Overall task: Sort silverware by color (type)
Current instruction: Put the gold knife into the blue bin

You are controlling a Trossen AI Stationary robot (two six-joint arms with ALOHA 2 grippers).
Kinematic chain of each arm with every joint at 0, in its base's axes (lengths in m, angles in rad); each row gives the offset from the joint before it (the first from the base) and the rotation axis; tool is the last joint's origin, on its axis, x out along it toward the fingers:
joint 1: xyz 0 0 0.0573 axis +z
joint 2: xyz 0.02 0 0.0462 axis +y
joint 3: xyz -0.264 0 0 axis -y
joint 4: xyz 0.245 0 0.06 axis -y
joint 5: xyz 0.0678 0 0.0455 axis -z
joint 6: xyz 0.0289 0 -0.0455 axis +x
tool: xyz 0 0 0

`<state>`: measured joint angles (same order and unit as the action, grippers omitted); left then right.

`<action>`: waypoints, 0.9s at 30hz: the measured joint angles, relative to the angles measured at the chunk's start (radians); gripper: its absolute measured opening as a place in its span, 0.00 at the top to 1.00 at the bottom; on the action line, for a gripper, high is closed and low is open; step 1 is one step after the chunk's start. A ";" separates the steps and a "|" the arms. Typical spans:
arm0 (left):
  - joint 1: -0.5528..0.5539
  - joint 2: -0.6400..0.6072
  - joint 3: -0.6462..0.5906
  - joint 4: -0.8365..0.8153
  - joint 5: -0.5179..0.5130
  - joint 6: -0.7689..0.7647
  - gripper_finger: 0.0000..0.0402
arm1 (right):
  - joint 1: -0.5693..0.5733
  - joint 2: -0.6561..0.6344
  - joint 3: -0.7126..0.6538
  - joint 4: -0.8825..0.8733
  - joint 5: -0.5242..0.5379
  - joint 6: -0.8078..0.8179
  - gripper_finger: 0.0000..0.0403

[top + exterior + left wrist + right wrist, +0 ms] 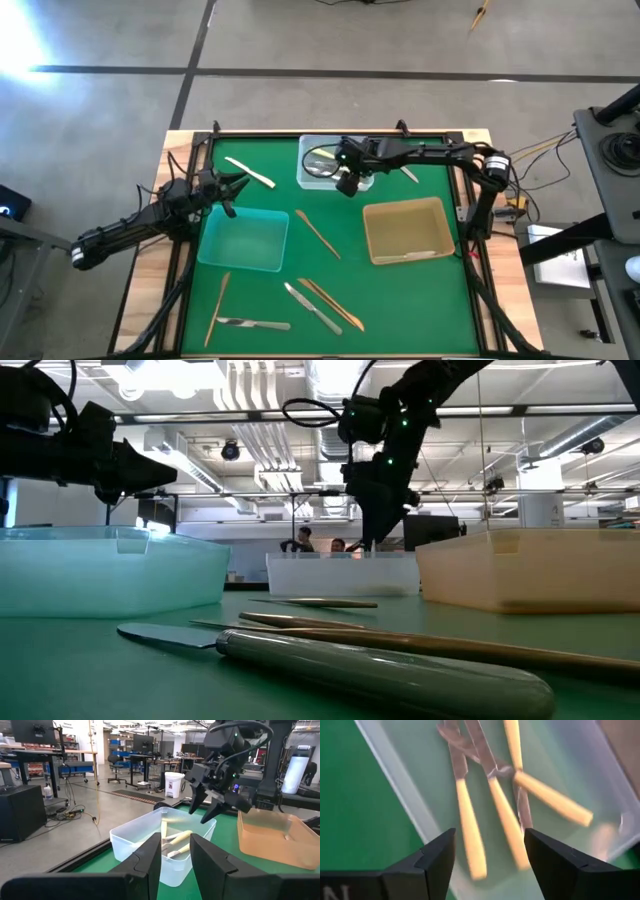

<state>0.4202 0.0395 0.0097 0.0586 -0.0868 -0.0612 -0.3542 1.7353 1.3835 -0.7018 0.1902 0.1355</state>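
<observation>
Tabletop (pixel 330 270): green mat in a wooden frame; every place below is given relative to the clear tray.

Teal tray (pixel 243 239): square, translucent, toward the near left of the clear tray, bare inside as far as the high view shows.

Amber tray (pixel 405 230): square, translucent, toward the near right of the clear tray; one pale utensil (pixel 410 255) lies along its near wall.

Clear tray (pixel 312 163): at the far edge of the tabletop, centre. It holds several cream-handled knives (pixel 507 822) with metal blades, lying crossed over one another.

Right hand (pixel 350 182): directly above the clear tray's near right part, fingers spread wide, nothing between them.

Left hand (pixel 226 190): well to the left of the clear tray, above the far edge of the teal tray; fingers a little apart, nothing seen between them.

Loose silverware on the mat:
- cream utensil (pixel 250 172), just left of the clear tray;
- small silver piece (pixel 409 174), right of it;
- coppery utensil (pixel 317 233), near side, between the teal and amber trays;
- two coppery utensils (pixel 332 303) and a silver knife (pixel 312 307), farther to the near side;
- coppery utensil (pixel 218 305) and silver knife (pixel 252 323), far near-left.
</observation>
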 joint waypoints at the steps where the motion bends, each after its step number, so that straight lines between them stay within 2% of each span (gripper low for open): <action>1: 0.000 0.000 0.000 0.000 0.000 0.000 0.78 | 0.000 0.000 0.014 -0.032 -0.017 0.025 0.44; 4: 0.000 0.000 0.000 0.000 0.000 0.000 0.78 | 0.000 0.000 0.047 -0.082 -0.107 0.110 0.45; 8: 0.000 0.000 0.000 0.000 0.000 0.000 0.78 | 0.018 0.000 0.063 -0.050 -0.285 0.201 0.48; 10: 0.000 0.000 0.000 0.000 0.000 0.000 0.78 | 0.047 0.000 0.063 -0.020 -0.318 0.219 0.50; 17: 0.000 0.000 0.000 0.000 0.000 0.000 0.78 | 0.184 0.000 0.063 0.033 -0.315 0.330 0.54; 23: 0.000 0.000 0.000 0.000 0.000 0.000 0.78 | 0.267 0.000 0.061 0.027 -0.187 0.451 0.54; 27: 0.000 0.000 0.000 0.000 0.000 0.000 0.78 | 0.306 0.000 0.056 0.028 -0.164 0.483 0.54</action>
<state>0.4202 0.0395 0.0097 0.0586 -0.0868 -0.0614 -0.0484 1.7354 1.4398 -0.6742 0.0267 0.6187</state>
